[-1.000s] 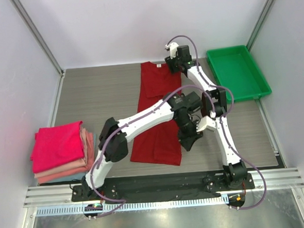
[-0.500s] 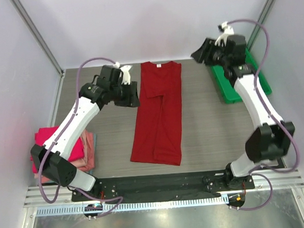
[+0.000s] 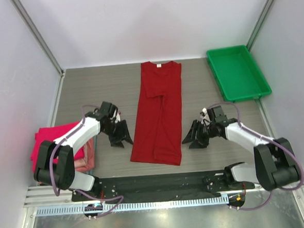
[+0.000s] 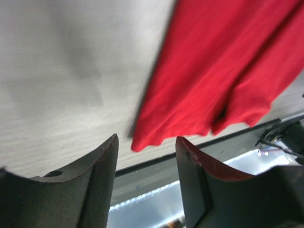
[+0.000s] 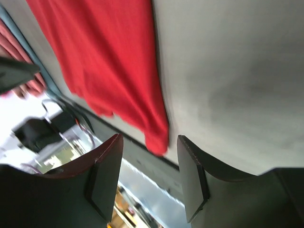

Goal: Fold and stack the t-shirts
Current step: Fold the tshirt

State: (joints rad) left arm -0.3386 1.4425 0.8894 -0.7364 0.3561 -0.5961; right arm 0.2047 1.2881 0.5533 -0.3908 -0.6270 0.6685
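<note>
Crouching both arms low over the tabletop (image 3: 99, 91), flanking the one crimson t-shirt (image 3: 159, 113) lying in a long strip at centre. Closing the half-open left pincer (image 3: 121, 140) beside its near-left hem corner, the half-open right pincer (image 3: 193, 140) near the near-right corner. Showing, in wrist views, those corners beyond parted fingers (image 4: 95, 185). Sitting at left, one folded stack of t-shirts (image 3: 58, 145), magenta uppermost; far right, one green tray (image 3: 237, 72).

The crimson t-shirt (image 3: 159, 113) is soft, matt cloth. The table (image 3: 99, 91) is matt grey wood-grain. The green tray (image 3: 237, 72) is smooth, glossy plastic. The front rail (image 3: 162, 203) is bright ribbed metal.
</note>
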